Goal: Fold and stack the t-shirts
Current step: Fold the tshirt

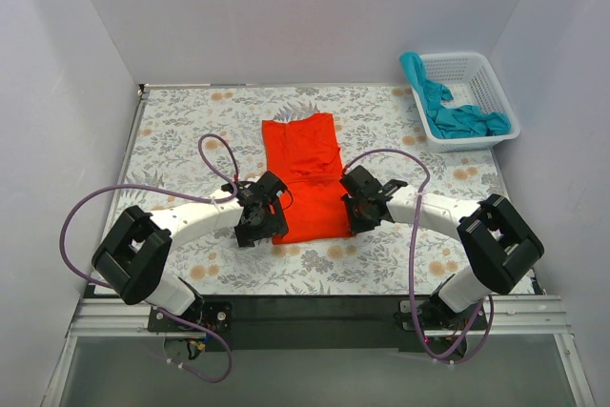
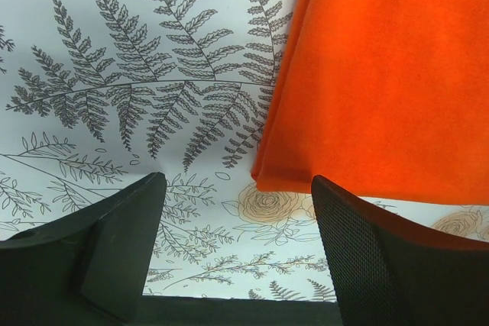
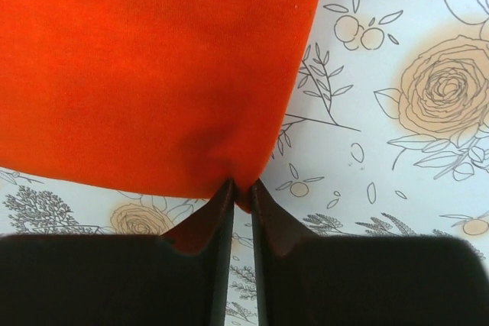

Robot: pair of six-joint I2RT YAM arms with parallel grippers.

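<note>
While the bright orange-red soft cloth t-shirt (image 1: 307, 178) is lying as a narrow strip at the middle of the flower-printed table cover (image 1: 191, 131), the overhead view is showing the left gripper (image 1: 259, 214) and right gripper (image 1: 360, 205) flanking its near edge. The teal blue cloth t-shirt (image 1: 457, 119) is sitting crumpled in the white plastic lattice basket (image 1: 507, 110) at the far right, and plain white walls are closing the table in on three sides. Seen from the left wrist, the left gripper (image 2: 238, 211) is hovering with its fingers spread wide just beside the shirt's (image 2: 382, 74) near left corner, gripping nothing. Seen from the right wrist, the right gripper (image 3: 242, 192) is pinching the near right corner, with the cloth (image 3: 153, 66) puckering at the tips. Folding the near hem towards the far end is probably the step in hand. The left claw should be catching every layer at its corner, then both lifting evenly, since the smooth cover (image 3: 397, 112) is likely offering little hold.
</note>
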